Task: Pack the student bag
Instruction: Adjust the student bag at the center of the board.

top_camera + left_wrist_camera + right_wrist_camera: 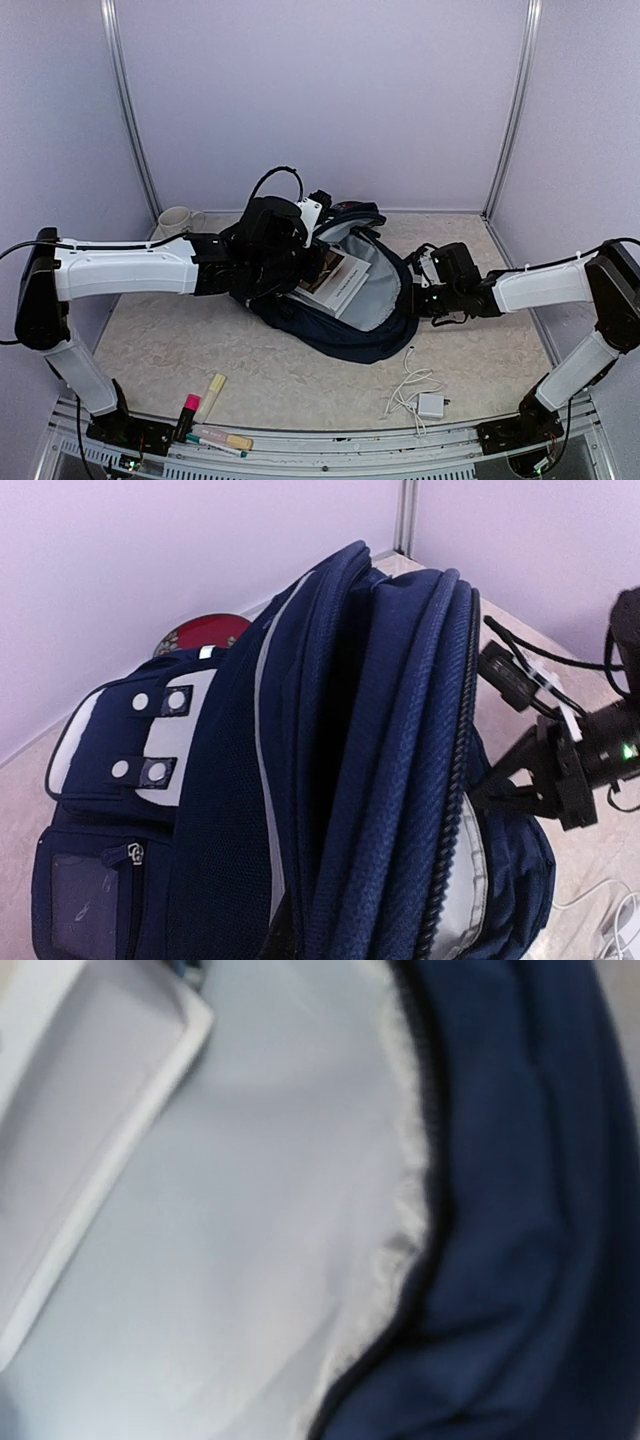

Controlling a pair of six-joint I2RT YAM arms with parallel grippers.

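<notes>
Navy bag [352, 338] lies open in the middle of the table [250, 370], its grey lining showing and a book [335, 278] inside. Left gripper [305, 262] is closed at the bag's left rim, seemingly pinching fabric, with the flap raised. Right gripper [497, 783] touches the right zipper edge; its fingers are nearly closed. A mug [176, 220] stands at the back left. Markers [205, 400] and a charger [430, 404] lie near the front.
</notes>
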